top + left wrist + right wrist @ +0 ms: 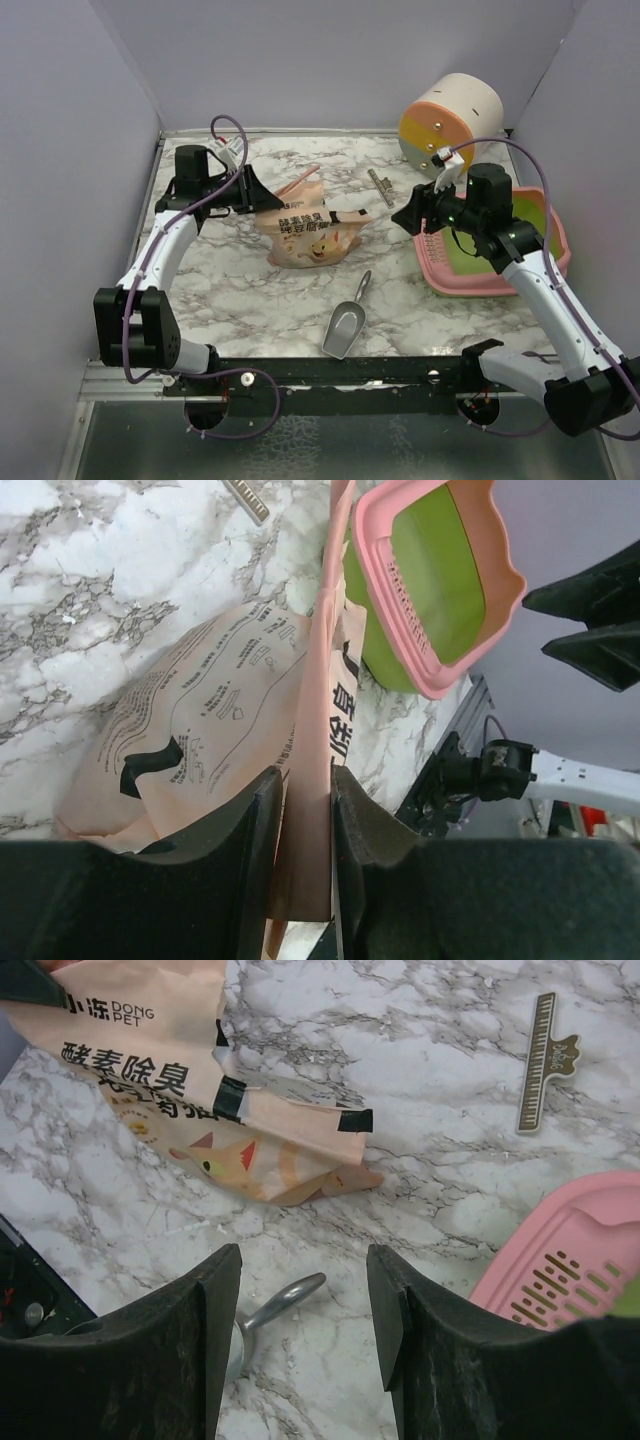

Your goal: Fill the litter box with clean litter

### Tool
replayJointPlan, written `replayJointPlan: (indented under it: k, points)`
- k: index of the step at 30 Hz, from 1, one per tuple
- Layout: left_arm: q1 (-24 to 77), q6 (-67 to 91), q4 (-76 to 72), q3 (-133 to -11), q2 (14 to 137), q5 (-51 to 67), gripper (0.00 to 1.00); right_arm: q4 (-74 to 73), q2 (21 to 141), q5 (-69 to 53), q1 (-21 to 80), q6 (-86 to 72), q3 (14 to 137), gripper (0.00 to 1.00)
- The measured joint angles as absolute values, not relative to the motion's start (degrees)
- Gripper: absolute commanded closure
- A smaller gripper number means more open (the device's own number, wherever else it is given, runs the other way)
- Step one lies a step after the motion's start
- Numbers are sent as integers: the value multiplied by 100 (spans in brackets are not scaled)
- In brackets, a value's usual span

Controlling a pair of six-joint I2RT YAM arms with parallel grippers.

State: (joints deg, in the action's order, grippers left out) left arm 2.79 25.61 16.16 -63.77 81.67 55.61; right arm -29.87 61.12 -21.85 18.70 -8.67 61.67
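Note:
The litter box [470, 285], a pink tray with a lime-green inside, sits at the right of the table, and its floor looks bare [440, 590]. The clean litter is out of view. A tan paper bag [310, 238] with a cartoon face stands upright at the table's middle. My left gripper [262, 195] is at the bag's left end, and its pads press the bag's folded top edge [305, 780] from both sides. My right gripper [408, 218] hovers open between bag and litter box. Only marble and the scoop handle show between its fingers [303, 1260].
A silver scoop [345, 325] lies on the marble in front of the bag. A tan bag clip [380, 185] rests behind the bag. A round cream drum [450, 125] with orange and yellow bands stands at the back right, behind the litter box. Purple walls close in three sides.

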Motion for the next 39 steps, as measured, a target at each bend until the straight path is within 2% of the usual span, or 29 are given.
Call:
replayJointPlan:
  k: [6, 10, 21, 32, 39]
  points:
    - [561, 2193, 1052, -6112, 7360, 5048, 83, -2985, 6399, -2486, 1870, -873, 6169, 50]
    - [991, 1793, 392, -5465, 6453, 4344, 100, -2993, 6845, -2777, 1870, -875, 6178, 49]
    - [1476, 663, -1090, -3896, 5162, 2926, 100, -2899, 7675, -3323, 1870, -982, 6263, 48]
    - [1549, 325, -2832, -2598, 4233, 2733, 100, -2904, 9188, -3481, 1881, -808, 7797, 42]
    - [1551, 148, -3341, -2268, 4042, 2648, 100, -2685, 9568, -3857, 1881, -377, 7719, 42]
